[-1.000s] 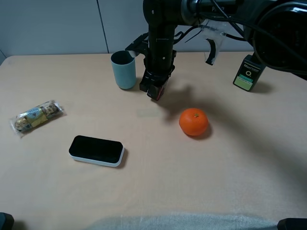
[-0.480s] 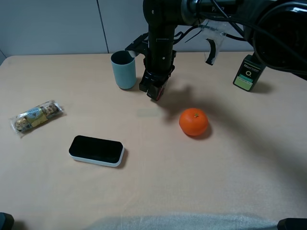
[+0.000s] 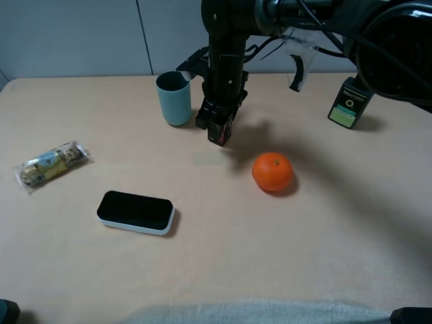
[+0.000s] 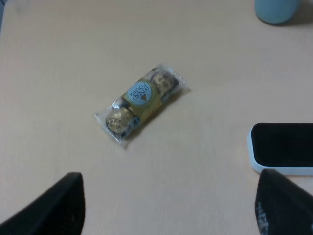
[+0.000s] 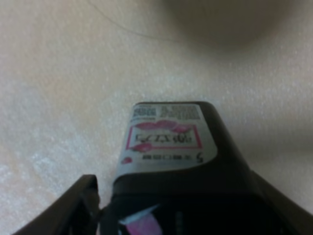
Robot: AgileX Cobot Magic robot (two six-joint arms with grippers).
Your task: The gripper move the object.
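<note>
- Here, at far left of the table (image 3: 81, 270), a wrapped chocolate pack (image 3: 51, 164) lies alone; a flat black-and-white case (image 3: 136, 212) sits nearer the middle.
- The left gripper (image 4: 166, 210) shows only two blurred dark fingertips, set wide apart, holding nothing.
- Beside the teal cup (image 3: 174, 98), the right gripper (image 3: 217, 128) is opening around the small black box (image 5: 168, 139), standing on the table, largely hidden.
- Rightward lie an orange (image 3: 273, 171) and a black-and-green bottle (image 3: 349, 102), partly cut off by the arm.
</note>
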